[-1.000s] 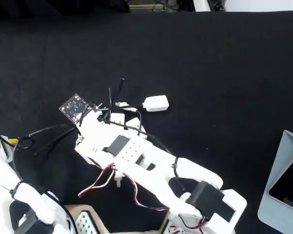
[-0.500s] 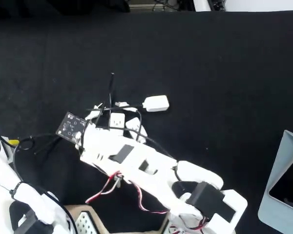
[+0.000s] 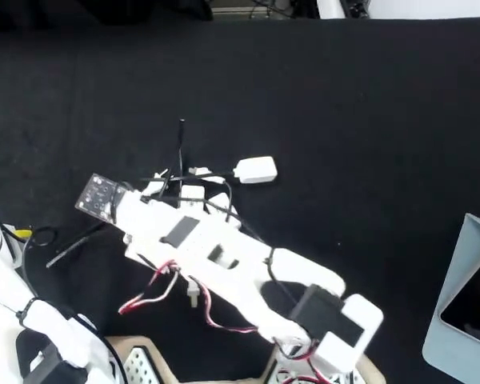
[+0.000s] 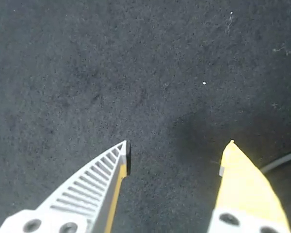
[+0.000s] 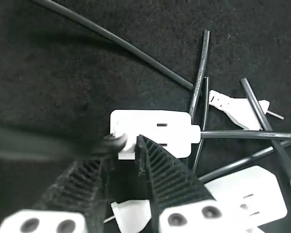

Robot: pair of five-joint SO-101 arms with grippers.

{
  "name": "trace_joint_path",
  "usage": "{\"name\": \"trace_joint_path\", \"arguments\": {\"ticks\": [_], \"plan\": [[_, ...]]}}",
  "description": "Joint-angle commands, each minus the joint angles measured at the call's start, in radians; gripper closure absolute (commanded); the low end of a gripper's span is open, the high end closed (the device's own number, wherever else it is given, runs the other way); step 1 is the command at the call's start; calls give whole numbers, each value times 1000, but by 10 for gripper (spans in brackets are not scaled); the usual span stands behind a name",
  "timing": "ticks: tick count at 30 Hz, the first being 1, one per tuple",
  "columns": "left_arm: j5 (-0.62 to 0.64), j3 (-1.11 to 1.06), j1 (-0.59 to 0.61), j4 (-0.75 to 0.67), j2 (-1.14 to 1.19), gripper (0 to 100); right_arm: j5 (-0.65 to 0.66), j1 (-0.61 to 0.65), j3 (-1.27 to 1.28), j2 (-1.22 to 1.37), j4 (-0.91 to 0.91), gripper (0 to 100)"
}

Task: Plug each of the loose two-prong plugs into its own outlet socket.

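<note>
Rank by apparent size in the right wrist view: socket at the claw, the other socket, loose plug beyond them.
1. Socket at the claw and other socket: look alike, not ranked.
2. Loose plug: clearly smallest.

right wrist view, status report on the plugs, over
Left gripper open over bare cloth. Right gripper shut on a plug, butted against a socket; seating unclear. Another plug loose nearby, cables crossing.

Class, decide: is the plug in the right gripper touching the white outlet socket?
Touching. The right wrist view shows the plug, pinched in the right gripper, butted against the outlet socket with no gap.
</note>
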State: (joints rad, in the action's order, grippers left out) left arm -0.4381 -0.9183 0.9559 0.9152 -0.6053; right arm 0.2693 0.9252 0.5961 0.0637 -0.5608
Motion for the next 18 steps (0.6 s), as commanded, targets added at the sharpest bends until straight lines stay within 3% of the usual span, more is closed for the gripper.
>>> {"name": "trace_joint_path", "arguments": {"ticks": [1, 10, 18], "plan": [[2, 5, 7, -11, -26, 697, -6, -23, -33, -1, -26, 987], [2, -24, 2, -17, -26, 697, -14, -161, -87, -243, -23, 987], [2, -27, 2, -17, -26, 697, -11, -325, -249, -156, 51, 985]]}}
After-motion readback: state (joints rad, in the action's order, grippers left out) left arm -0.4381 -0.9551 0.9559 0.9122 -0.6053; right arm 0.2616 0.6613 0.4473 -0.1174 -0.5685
